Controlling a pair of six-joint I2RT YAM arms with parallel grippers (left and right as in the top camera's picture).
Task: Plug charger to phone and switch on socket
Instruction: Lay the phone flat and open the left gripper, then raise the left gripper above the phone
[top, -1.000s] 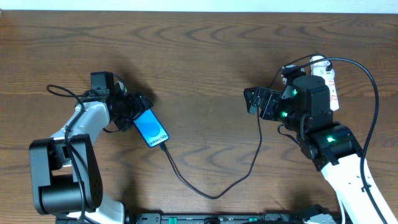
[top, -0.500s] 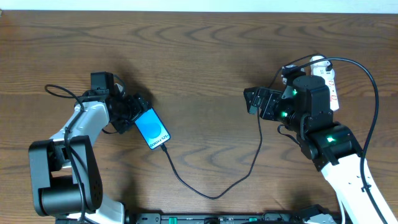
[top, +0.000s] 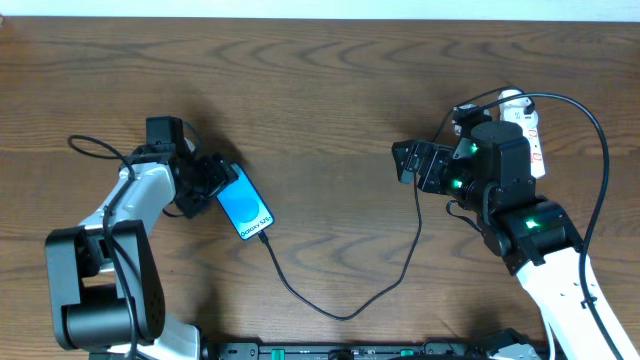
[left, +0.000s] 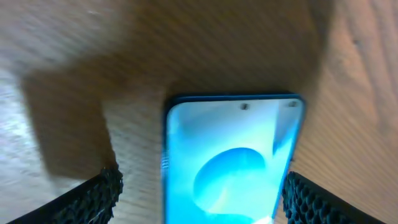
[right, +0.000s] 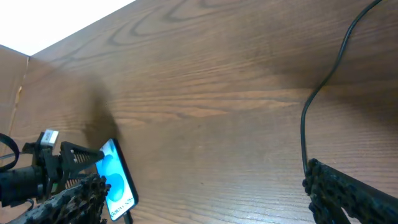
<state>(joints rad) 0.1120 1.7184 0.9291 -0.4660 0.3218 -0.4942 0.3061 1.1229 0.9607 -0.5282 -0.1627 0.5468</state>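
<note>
The phone (top: 245, 207) lies flat on the wooden table, blue screen up, slanted. The black charger cable (top: 345, 315) meets its lower end, loops along the front and climbs toward the socket (top: 533, 125), a white power strip mostly hidden behind my right arm. My left gripper (top: 208, 183) is open and straddles the phone's upper end. In the left wrist view the phone (left: 230, 162) lies between the fingers (left: 93, 196), with a gap on its left side. My right gripper (top: 413, 163) hangs open with nothing in it, left of the socket, beside the cable (right: 311, 106).
In the right wrist view the phone (right: 118, 180) and the left arm show far off at the lower left. Bare wood lies between the two arms. The table's back edge runs along the top of the overhead view.
My left gripper has shifted slightly to the left along the phone's upper end. The phone, the cable and the right arm have stayed put.
</note>
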